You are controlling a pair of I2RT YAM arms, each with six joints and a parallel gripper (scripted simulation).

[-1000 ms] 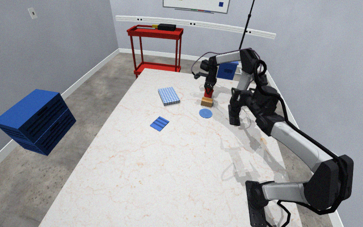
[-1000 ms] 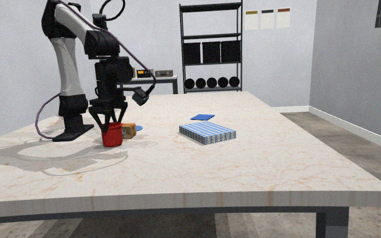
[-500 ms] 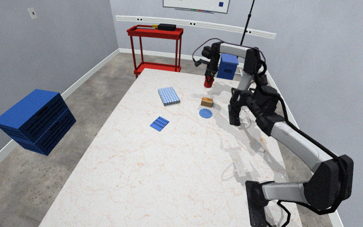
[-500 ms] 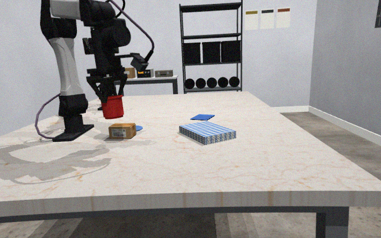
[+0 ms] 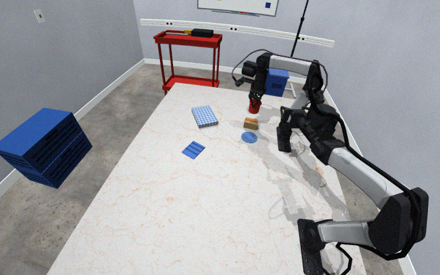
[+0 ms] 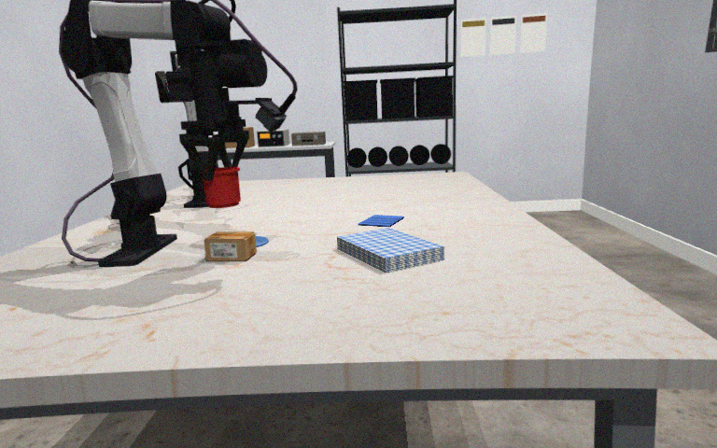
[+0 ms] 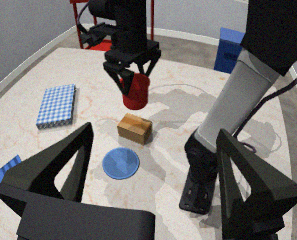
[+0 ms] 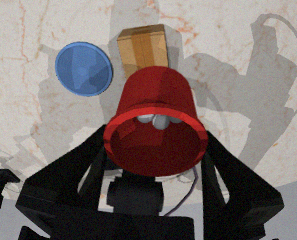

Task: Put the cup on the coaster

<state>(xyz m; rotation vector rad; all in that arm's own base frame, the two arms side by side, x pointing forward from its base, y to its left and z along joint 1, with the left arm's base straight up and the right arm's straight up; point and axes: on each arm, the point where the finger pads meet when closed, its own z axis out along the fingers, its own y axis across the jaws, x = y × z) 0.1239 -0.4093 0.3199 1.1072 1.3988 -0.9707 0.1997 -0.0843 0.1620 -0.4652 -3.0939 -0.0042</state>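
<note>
The red cup [image 5: 254,108] [image 6: 222,189] [image 7: 136,95] [image 8: 156,90] is held off the table, roughly upright, behind the small cardboard box. Grey marbles [image 8: 161,121] show inside it in the right wrist view; how many lie deeper is hidden. My right gripper [image 6: 222,166] [image 8: 155,133] is shut on the cup, one finger on each side near the rim. The round blue coaster [image 5: 248,137] [image 6: 262,241] [image 7: 120,163] [image 8: 84,69] lies flat on the table, bare, on the other side of the box. My left gripper [image 7: 155,131] is open and empty, above the table.
The cardboard box [image 5: 250,123] [image 6: 231,246] [image 7: 134,129] [image 8: 143,50] stands close beside the coaster. A blue checked block [image 5: 204,116] [image 6: 389,249] [image 7: 56,106] and a striped blue square [image 5: 193,149] [image 6: 381,220] [image 7: 7,167] lie farther off. The right arm's base [image 7: 198,192] is near the coaster.
</note>
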